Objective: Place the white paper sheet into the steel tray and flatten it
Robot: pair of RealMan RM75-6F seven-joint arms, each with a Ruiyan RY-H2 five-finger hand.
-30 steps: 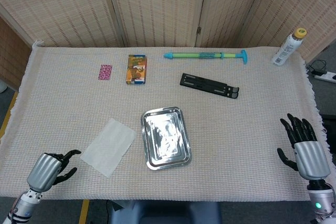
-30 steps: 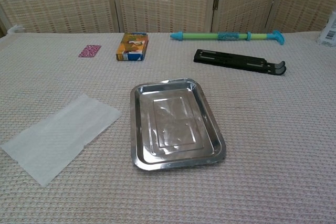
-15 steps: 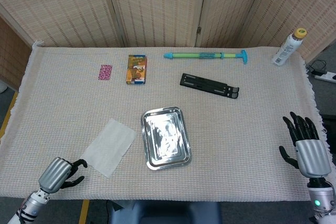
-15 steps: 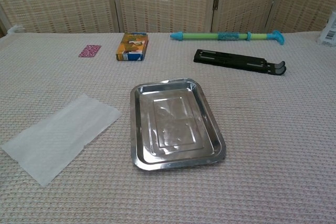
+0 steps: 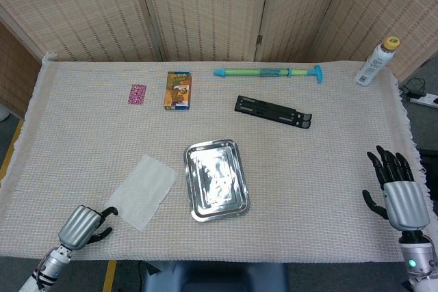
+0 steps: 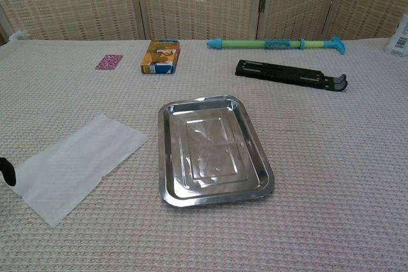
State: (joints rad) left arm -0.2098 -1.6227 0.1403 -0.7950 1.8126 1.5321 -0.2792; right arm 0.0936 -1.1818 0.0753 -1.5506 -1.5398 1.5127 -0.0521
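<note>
**A:** Status? How far are you?

**B:** Barely started, I'd say. Your thin white paper sheet (image 5: pixel 142 191) lies flat on the woven beige cloth of the bench (image 5: pixel 82 135), just left of the shiny rectangular steel tray (image 5: pixel 215 180) and apart from it. The tray holds nothing. Lifting, placing and flattening are all left to do.

**A:** Hands?

**B:** Your left hand (image 5: pixel 85 222) sits at the near-left corner of the sheet, fingers curled in, dark fingertips at the paper's edge. In the chest view only a dark fingertip (image 6: pixel 7 171) shows, right at the sheet's left corner. Can't tell whether you've pinched the paper or are just touching it. Your right hand (image 5: pixel 395 187) is near the right edge of the bench, fingers spread, holding nothing, well apart from the tray.

**A:** Anything about the materials I should watch?

**B:** Judgement only: the sheet looks thin and limp, slightly translucent over the weave, so it will likely flop and fold when you lift one corner. The coarse cloth gives little gap to get under the edge. The tray has a raised rolled rim with rounded corners and a mirror-like, stepped floor; the sheet looks about as long as the tray, so expect edges riding up the rim until you press them down.
</note>
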